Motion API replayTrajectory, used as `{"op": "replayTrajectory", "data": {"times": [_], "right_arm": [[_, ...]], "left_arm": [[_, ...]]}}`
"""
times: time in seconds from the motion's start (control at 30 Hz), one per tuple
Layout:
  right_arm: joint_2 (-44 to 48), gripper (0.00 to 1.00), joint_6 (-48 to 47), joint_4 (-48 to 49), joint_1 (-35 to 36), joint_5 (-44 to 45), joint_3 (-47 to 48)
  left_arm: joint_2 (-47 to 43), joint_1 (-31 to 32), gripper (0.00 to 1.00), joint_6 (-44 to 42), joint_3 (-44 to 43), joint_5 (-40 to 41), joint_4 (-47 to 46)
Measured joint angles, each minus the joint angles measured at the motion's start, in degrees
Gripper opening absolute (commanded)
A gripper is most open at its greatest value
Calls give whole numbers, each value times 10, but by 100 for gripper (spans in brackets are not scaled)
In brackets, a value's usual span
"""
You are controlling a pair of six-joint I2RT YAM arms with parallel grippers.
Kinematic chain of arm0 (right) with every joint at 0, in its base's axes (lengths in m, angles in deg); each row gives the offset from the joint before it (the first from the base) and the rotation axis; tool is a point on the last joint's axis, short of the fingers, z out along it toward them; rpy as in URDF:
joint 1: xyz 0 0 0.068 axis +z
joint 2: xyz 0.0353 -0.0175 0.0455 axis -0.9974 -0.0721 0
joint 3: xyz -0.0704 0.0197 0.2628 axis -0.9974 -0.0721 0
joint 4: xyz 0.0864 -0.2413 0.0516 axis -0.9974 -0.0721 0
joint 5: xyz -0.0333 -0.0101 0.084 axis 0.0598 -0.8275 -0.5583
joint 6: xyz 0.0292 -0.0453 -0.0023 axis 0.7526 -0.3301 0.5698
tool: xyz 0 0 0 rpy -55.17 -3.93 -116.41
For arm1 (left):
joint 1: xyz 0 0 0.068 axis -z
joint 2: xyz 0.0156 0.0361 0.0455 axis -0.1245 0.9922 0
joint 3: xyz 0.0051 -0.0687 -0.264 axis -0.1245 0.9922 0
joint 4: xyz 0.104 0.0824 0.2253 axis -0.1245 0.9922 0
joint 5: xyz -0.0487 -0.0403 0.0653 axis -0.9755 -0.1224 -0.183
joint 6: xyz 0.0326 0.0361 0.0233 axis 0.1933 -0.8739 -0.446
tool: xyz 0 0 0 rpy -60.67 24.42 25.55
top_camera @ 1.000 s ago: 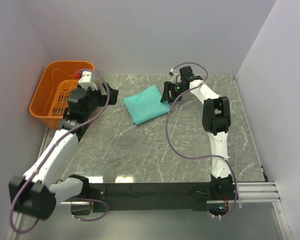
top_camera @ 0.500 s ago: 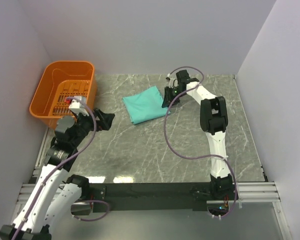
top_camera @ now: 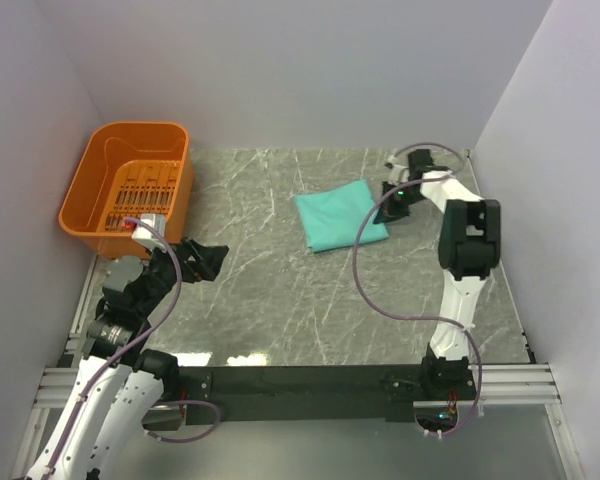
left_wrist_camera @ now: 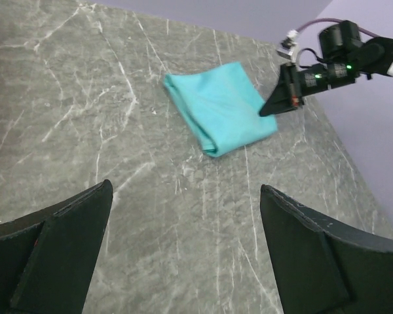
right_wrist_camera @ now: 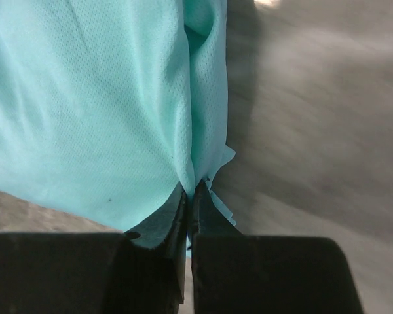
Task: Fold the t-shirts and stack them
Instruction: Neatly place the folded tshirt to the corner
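The teal t-shirt [top_camera: 341,215] lies folded into a compact rectangle on the marble table, right of centre. My right gripper [top_camera: 385,215] is shut on the t-shirt's right edge; in the right wrist view the cloth [right_wrist_camera: 105,98] is pinched between the closed fingertips [right_wrist_camera: 191,190]. From the left wrist view the folded t-shirt [left_wrist_camera: 219,104] shows far ahead, with the right gripper [left_wrist_camera: 267,112] at its right corner. My left gripper [top_camera: 212,258] hangs wide open over bare table near the left front, holding nothing, its dark fingers [left_wrist_camera: 59,242] far apart.
An orange slotted basket [top_camera: 130,190] stands at the back left corner. Pale walls close in the table at the back and both sides. A black rail [top_camera: 310,385] runs along the near edge.
My right gripper closed on the t-shirt's edge and dragged the folded shirt to the right. My left arm pulled back from beside the basket toward the near left, still open.
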Motion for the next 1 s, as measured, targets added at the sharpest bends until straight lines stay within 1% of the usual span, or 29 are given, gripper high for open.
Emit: {"op": "replayTrajectory", "data": {"times": [0.17, 0.3, 0.4, 0.5, 0.53, 0.6, 0.63, 0.7, 0.77, 0.8, 0.83, 1.0], "right_arm": [[50, 0, -43, -2, -102, 37, -56], [61, 0, -81, -4, -183, 75, -65], [61, 0, -104, -6, -229, 101, -64], [61, 11, -125, -20, -260, 125, -50], [61, 21, -132, -26, -265, 134, -41], [61, 30, -148, -37, -271, 149, -18], [61, 39, -155, -39, -272, 157, -7], [61, 45, -169, -40, -272, 171, 12], [63, 50, -180, -40, -271, 186, 23], [65, 51, -186, -39, -270, 198, 24], [68, 54, -193, -40, -270, 211, 24], [112, 55, -224, -38, -268, 252, 7]], "left_arm": [[-15, 0, 99, 14, 12, -18, 2], [-20, 0, 99, 26, 25, -35, 2], [-21, 0, 99, 30, 27, -44, 2], [-23, 0, 99, 31, 28, -50, 2], [-23, 0, 99, 31, 28, -51, 1], [-23, 0, 99, 31, 28, -54, 1], [-23, 0, 99, 32, 28, -55, 1], [-23, 0, 100, 32, 28, -55, 1], [-23, 0, 99, 32, 28, -55, 1], [-21, 0, 99, 32, 28, -55, 1], [-19, 0, 99, 32, 28, -55, 1], [7, 0, 99, 35, 27, -53, 2]]}}
